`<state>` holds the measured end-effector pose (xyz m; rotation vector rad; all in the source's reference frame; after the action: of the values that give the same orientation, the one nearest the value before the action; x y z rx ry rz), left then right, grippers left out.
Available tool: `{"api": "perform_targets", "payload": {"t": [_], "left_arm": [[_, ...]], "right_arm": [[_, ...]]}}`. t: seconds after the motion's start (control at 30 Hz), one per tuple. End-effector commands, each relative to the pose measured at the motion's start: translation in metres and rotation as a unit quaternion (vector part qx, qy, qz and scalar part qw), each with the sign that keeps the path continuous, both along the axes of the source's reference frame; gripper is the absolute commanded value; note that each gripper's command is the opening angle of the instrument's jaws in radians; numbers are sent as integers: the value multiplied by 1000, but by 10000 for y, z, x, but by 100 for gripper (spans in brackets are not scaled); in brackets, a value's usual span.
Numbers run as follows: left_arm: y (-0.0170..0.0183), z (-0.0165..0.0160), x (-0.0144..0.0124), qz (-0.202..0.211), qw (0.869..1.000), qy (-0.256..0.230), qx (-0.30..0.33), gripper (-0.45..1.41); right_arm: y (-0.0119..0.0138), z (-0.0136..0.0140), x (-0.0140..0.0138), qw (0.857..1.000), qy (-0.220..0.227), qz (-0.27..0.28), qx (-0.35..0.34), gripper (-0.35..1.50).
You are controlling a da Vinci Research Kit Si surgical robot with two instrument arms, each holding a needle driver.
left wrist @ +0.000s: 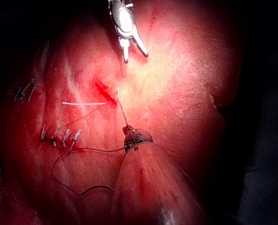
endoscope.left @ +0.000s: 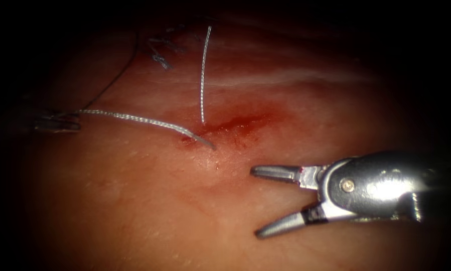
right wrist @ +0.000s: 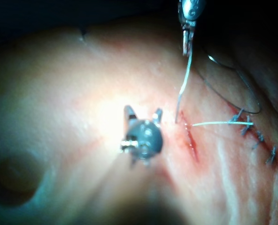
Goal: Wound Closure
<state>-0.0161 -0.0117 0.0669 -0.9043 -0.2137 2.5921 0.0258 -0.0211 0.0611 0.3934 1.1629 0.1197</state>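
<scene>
In the endoscope view the cut (endoscope.left: pixel 230 125) is a short red slit just above the middle of the frame, wet with red fluid (endoscope.left: pixel 245 120). The silvery thread (endoscope.left: pixel 135 118) comes out of it in two strands: one runs left to the left tool (endoscope.left: pixel 57 122), dim at the left edge, whose jaws are clenched on it; the other (endoscope.left: pixel 202 75) climbs toward the top. Older stitches (endoscope.left: pixel 162 52) sit upper left. The right tool (endoscope.left: pixel 258 200), lower right, has its jaws spread wide with nothing between them, just right of the cut over bare tissue (endoscope.left: pixel 135 200). I cannot make out the needle.

In the left wrist view the left tool (left wrist: pixel 128 127) grips a taut strand, near the cut (left wrist: pixel 105 93); a dark thread loop (left wrist: pixel 78 187) lies slack alongside.

In the right wrist view the right tool (right wrist: pixel 143 115) hangs released just beside the cut (right wrist: pixel 188 138), with pale bare tissue around it.
</scene>
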Motion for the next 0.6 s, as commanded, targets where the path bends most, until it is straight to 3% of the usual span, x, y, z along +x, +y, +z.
{"api": "perform_targets", "payload": {"t": [0.03, 0.13, 0.37, 0.6], "left_arm": [[-7, 4, -5, -3, 1000, 3, -1, -45], [-10, 1, -13, -2, 1000, 10, -10, -45], [-22, -8, -64, 18, 1000, 6, -20, -45], [-25, -12, -88, 25, 999, 3, -29, -45]], "right_arm": [[0, -4, 6, 1000, -1, 5, -1, 106], [9, -22, 5, 1000, -13, 27, -3, 108], [37, -76, 15, 994, -81, 74, 2, 111], [49, -77, 42, 987, -144, 56, -37, 108]]}}
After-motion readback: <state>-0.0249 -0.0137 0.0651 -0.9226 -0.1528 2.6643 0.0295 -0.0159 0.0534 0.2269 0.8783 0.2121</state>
